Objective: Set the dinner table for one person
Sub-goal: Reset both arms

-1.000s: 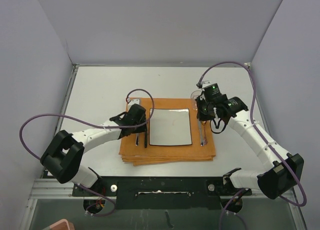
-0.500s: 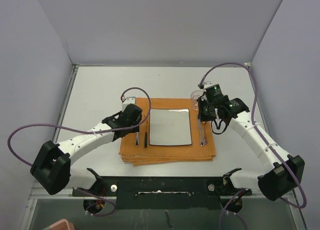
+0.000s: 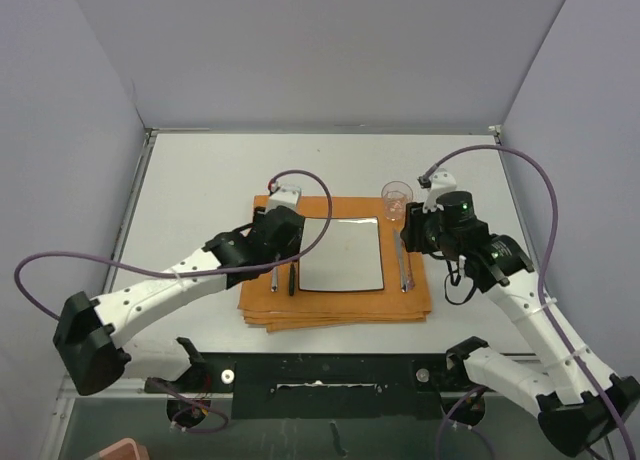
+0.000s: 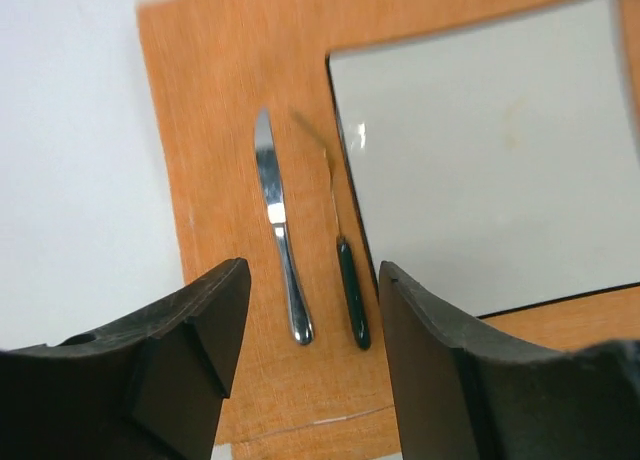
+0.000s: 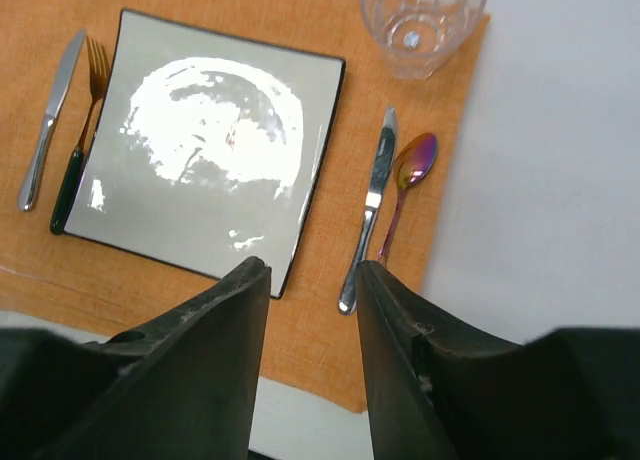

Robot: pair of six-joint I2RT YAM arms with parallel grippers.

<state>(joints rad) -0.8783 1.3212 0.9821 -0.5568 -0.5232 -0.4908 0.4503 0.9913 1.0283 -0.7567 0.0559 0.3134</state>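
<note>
The worktop [image 3: 200,180] fills the middle of the view, white and flat, and near its middle lies an orange cloth [image 3: 340,308] with the place setting on it. A square plate [image 3: 340,253] sits in the centre of the cloth. On its left are a knife [image 4: 278,230] and, just beside the plate, a green-handled fork [image 4: 345,270]. On its right are a second knife [image 5: 372,205] and a spoon [image 5: 405,185] side by side. A glass [image 5: 420,15] stands upright at the cloth's far right corner.

The left jaws hang apart above the fork and knife and hold nothing. The right jaws are also parted and empty, above the knife and spoon on the plate's right.

The setting looks complete, so the step in hand is probably getting both arms clear without disturbing it. Each arm would do best to rise straight up first and swing back only once it is well above the cutlery. The right arm [image 3: 500,270] needs the most care, since the glass is near its wrist and a sideways sweep could tip it. The loose cables should stay off the cloth.
</note>
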